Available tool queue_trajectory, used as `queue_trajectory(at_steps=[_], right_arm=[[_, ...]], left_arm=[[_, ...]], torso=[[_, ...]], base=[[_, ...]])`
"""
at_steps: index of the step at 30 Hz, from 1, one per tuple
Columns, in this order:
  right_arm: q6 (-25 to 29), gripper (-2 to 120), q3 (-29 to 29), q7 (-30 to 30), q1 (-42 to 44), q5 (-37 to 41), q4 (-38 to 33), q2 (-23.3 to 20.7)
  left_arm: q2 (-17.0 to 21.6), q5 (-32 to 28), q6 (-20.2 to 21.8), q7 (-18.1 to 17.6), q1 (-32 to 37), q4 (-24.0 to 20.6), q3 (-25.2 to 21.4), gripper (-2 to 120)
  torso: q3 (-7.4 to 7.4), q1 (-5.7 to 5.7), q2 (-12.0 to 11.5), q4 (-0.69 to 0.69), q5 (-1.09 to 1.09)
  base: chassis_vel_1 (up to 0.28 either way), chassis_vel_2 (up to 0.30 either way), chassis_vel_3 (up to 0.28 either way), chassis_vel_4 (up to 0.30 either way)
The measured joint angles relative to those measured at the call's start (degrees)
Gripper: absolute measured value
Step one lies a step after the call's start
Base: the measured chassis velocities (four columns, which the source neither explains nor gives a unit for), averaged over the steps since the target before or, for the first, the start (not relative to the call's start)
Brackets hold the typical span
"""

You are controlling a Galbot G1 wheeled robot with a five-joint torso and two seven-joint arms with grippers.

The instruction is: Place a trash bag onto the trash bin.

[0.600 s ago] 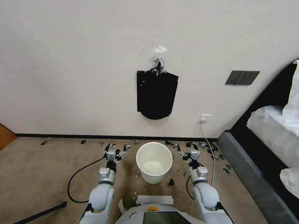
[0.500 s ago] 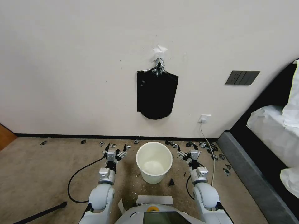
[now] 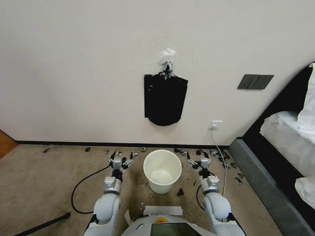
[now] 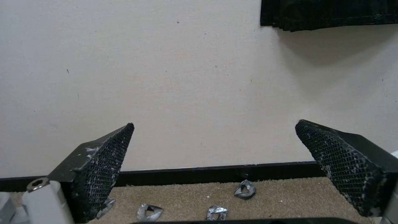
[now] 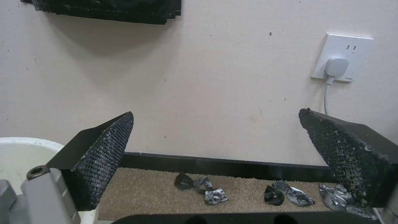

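The cream-white trash bin (image 3: 163, 186) stands upright and bare on the carpet, close to the wall; its rim (image 5: 18, 141) shows in the right wrist view. No trash bag is in the bin. My left gripper (image 3: 122, 160) hovers just left of the bin, open with nothing between its fingers (image 4: 214, 130). On the bin's other side my right gripper (image 3: 198, 161) is open and holds nothing (image 5: 216, 118). Both point toward the wall.
A flat black pack of bags (image 3: 164, 101) hangs from a clip on the wall above the bin. Small black and silvery scraps (image 3: 213, 153) lie along the baseboard. A wall outlet (image 3: 215, 125) with a white cord, a black cable (image 3: 82, 183) and a bed (image 3: 285, 147) flank the spot.
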State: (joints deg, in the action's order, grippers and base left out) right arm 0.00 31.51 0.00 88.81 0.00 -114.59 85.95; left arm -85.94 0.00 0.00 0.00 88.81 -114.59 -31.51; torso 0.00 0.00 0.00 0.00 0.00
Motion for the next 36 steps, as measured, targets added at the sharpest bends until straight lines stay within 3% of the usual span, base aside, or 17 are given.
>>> queue_trajectory(at_steps=[26, 28, 30, 31, 32, 36], right_arm=[[0.1, 100, 0.0, 0.08, 0.11, 0.0, 0.0, -0.02], [1.66, 100, 0.3, 0.92, 1.2, -0.14, -0.52, -0.12], [7.06, 100, 1.72, 3.88, 5.16, -1.13, -2.55, -0.6], [7.06, 100, 1.72, 3.88, 5.16, -1.13, -2.55, -0.6], [10.69, 100, 2.65, 5.84, 7.77, -1.81, -3.93, -0.94], [13.56, 100, 1.7, 6.32, 10.78, -1.94, -5.49, -0.13]], left_arm=[[0.07, -0.03, -0.05, -0.08, 0.0, 0.0, 0.05, 100], [0.95, -0.48, -1.41, -1.25, 0.05, 0.03, 0.64, 100], [4.11, -2.01, -6.79, -5.37, 0.19, 0.32, 2.55, 100], [4.11, -2.01, -6.79, -5.37, 0.19, 0.32, 2.55, 100], [6.37, -3.1, -10.65, -8.32, 0.29, 0.52, 3.91, 100], [7.64, -5.91, -13.46, -8.19, 1.62, -0.34, 5.05, 100]], torso=[[0.0, 0.0, 0.0, 0.01, 0.0], [0.0, 0.0, 0.0, 0.04, 0.02], [0.0, 0.0, 0.0, -0.01, 0.0], [0.0, 0.0, 0.0, -0.01, 0.0], [0.0, 0.0, 0.0, -0.05, -0.02], [0.0, 0.0, 0.0, -0.02, 0.03]], base=[[0.0, 0.0, 0.0, 0.0], [0.0, 0.0, 0.0, 0.0], [0.0, 0.0, 0.0, 0.0], [0.0, 0.0, 0.0, 0.0], [0.0, 0.0, 0.0, 0.0], [0.0, 0.0, 0.0, 0.0]])
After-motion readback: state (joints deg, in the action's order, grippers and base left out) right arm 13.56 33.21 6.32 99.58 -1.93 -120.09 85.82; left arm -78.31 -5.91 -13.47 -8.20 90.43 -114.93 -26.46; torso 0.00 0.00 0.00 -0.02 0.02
